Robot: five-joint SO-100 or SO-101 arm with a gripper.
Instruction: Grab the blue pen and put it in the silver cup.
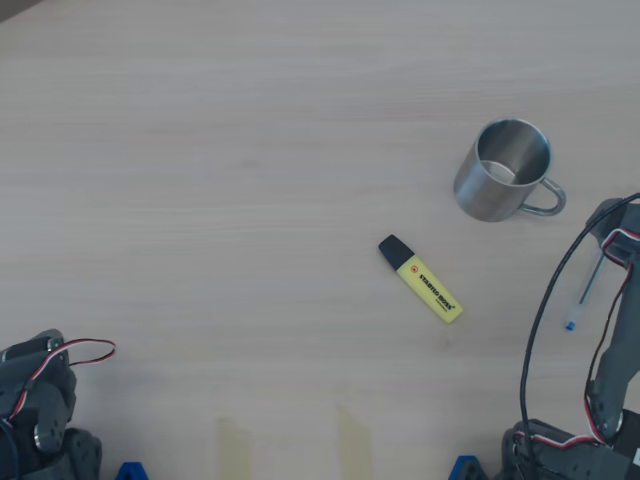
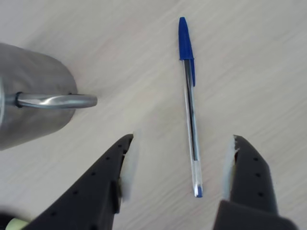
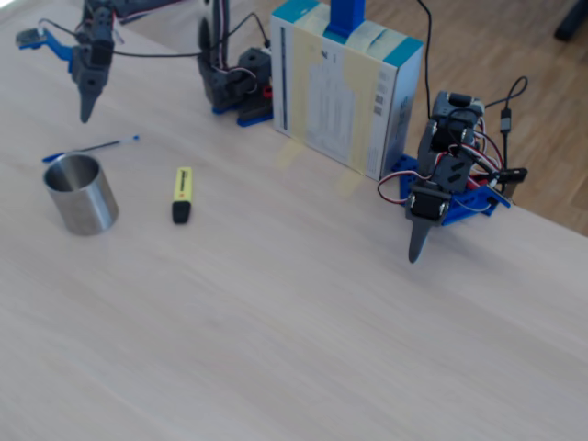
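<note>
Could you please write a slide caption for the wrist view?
Open gripper hovers above the blue pen, silver cup alongside.

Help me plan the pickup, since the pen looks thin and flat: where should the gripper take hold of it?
Grip the blue pen on its clear mid-barrel, coming straight down with the open gripper fingers across it. It lies flat on the table, clear of the silver cup.

Around blue pen [image 2: 190, 103]: bare table [image 1: 220, 180] on both sides — open gripper [image 2: 177, 167] straddles its plug end, not touching.
Nearest obstacle: silver cup [image 2: 29, 96] — handle points toward pen, gap between.
Highlighter [image 1: 421, 279]: well apart from the pen.
</note>
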